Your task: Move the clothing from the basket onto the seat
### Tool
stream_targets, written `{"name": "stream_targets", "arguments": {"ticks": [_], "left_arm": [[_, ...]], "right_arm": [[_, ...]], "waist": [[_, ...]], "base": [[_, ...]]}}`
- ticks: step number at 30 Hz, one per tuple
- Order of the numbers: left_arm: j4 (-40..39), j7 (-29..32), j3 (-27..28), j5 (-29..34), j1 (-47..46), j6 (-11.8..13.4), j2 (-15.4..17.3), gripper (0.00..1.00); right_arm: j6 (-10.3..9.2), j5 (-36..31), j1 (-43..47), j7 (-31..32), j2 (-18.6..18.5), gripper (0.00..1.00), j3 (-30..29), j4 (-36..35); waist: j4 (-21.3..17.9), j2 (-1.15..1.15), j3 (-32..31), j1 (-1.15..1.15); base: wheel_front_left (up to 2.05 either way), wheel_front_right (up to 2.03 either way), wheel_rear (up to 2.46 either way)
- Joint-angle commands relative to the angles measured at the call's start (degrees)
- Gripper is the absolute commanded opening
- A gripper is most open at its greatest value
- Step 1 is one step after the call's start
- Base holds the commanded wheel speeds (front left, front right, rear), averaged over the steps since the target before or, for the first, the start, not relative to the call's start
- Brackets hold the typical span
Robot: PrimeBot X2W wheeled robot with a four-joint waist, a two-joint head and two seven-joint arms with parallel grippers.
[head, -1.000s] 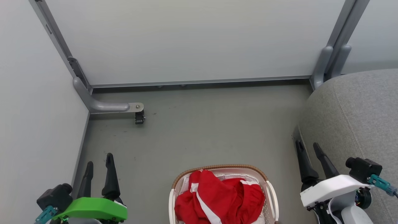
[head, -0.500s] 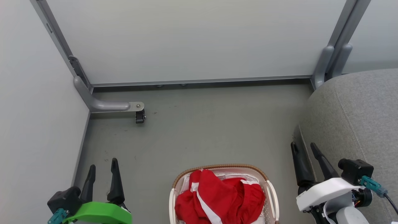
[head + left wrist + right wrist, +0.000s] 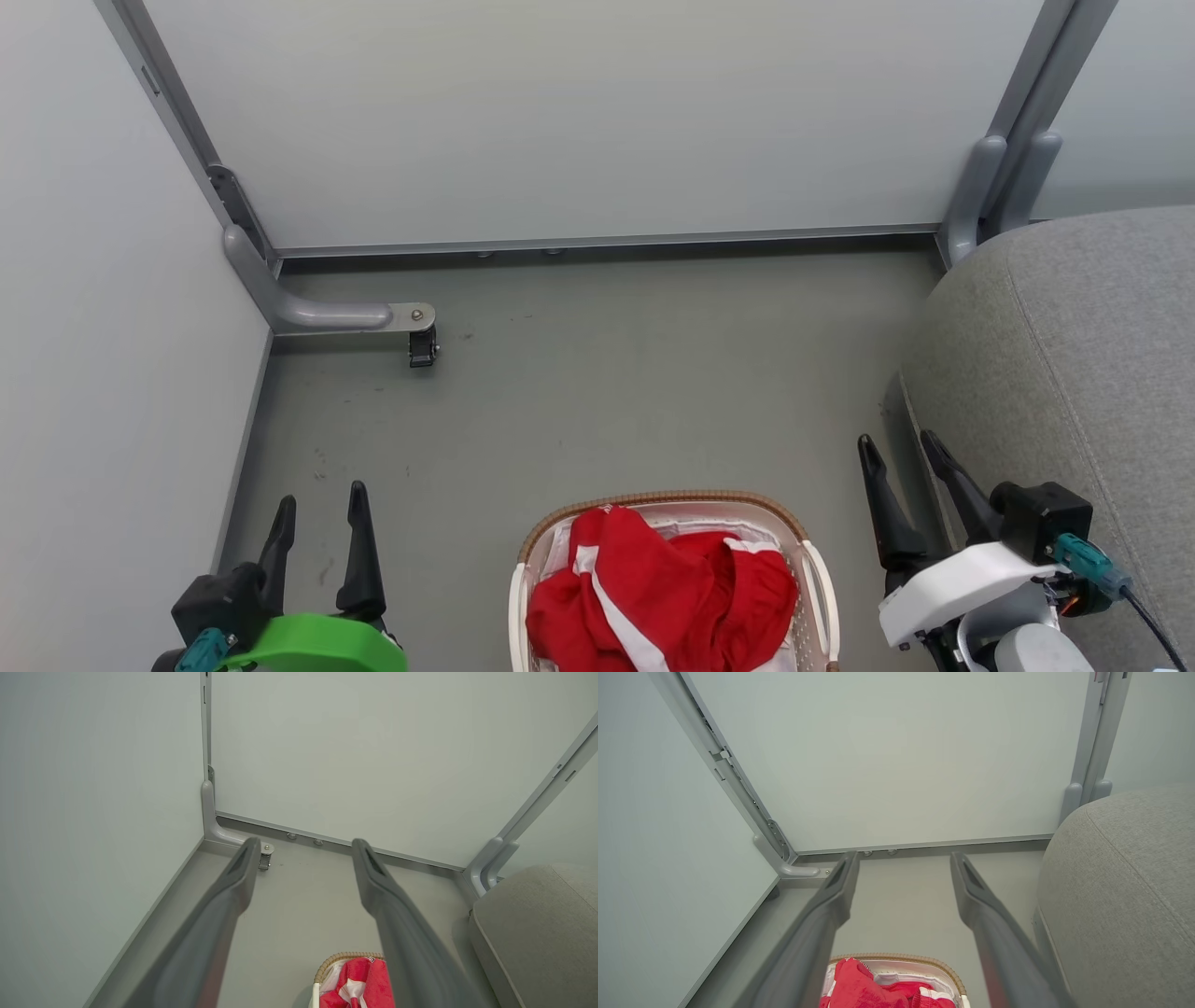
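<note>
Counted: basket (image 3: 672,499) 1 | seat (image 3: 1074,355) 1 | clothing (image 3: 653,588) 1 heap, garments not told apart | left pincer (image 3: 322,497) 1 | right pincer (image 3: 898,441) 1

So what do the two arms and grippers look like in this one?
The left gripper has two long, dark, tapered fingers on a bright green shell, beside a black camera block. The right gripper has the same fingers on a white shell; its teal plug trails a black cable.
</note>
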Motion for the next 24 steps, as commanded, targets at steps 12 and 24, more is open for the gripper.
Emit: {"name": "stream_targets", "arguments": {"ticks": [12,24], "left_arm": [[1.27,-1.7,-0.89,5.58,0.9,0.42,0.52,1.0],[2.58,-2.9,-1.42,9.37,1.33,1.24,0.55,1.0]], "right_arm": [[0.0,-6.3,0.37,-1.81,-0.4,1.0,1.12,0.33],[0.0,-11.4,0.55,-2.97,-0.47,1.0,1.82,0.88]], "waist": [[0.09,0.47,0.14,0.0],[0.2,0.52,0.17,0.0]], "base": [[0.0,0.0,0.0],[0.0,0.0,0.0]]}}
